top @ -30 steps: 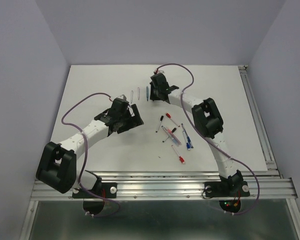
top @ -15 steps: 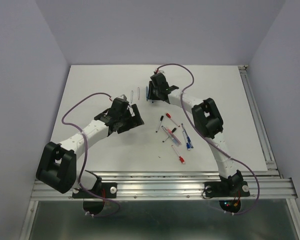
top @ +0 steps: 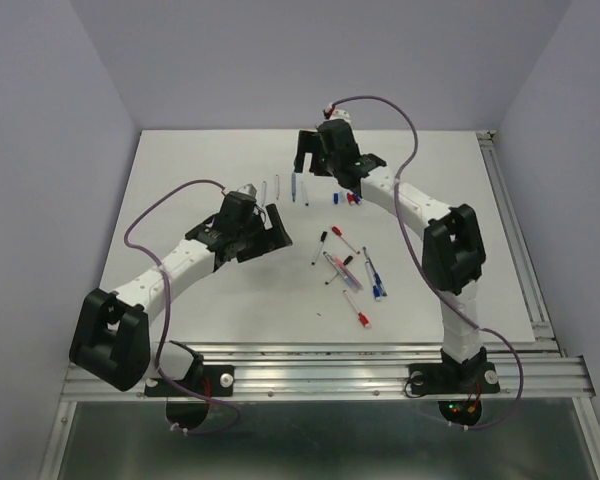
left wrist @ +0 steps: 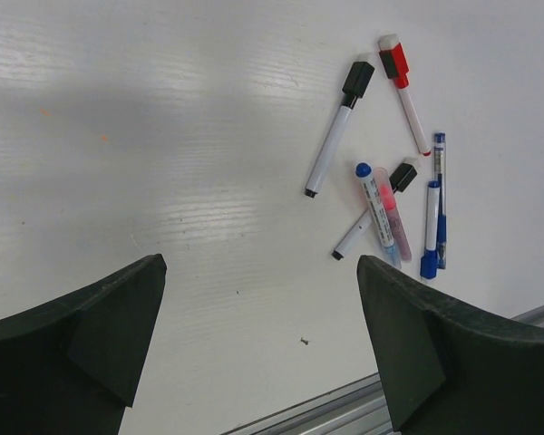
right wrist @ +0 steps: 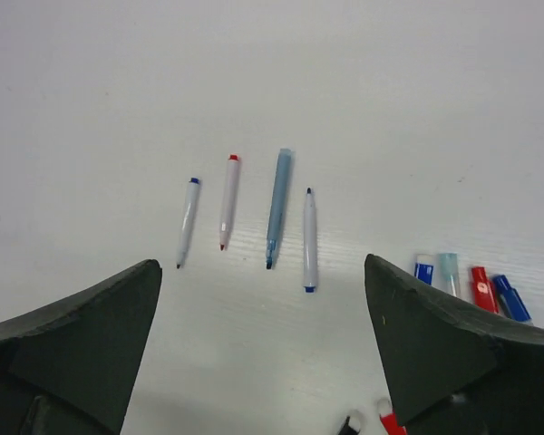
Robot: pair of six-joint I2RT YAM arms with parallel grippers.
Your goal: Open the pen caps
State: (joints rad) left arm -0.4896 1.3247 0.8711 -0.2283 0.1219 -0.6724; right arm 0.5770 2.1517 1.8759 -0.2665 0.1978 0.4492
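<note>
Four bare pens [right wrist: 278, 204] rowed at 12 o'clock, pen caps [right wrist: 480, 285] at their 3. Several capped pens [left wrist: 332, 145] mid-table to go. Left gripper [left wrist: 258, 263] and right gripper [right wrist: 261, 265]: jaws apart, empty.

Four bare pens [right wrist: 277, 207], four loose caps [right wrist: 480, 285]

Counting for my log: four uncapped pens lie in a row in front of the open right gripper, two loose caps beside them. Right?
No: four loose caps lie beside the pens, not two, as the right wrist view shows. The rest holds.
</note>
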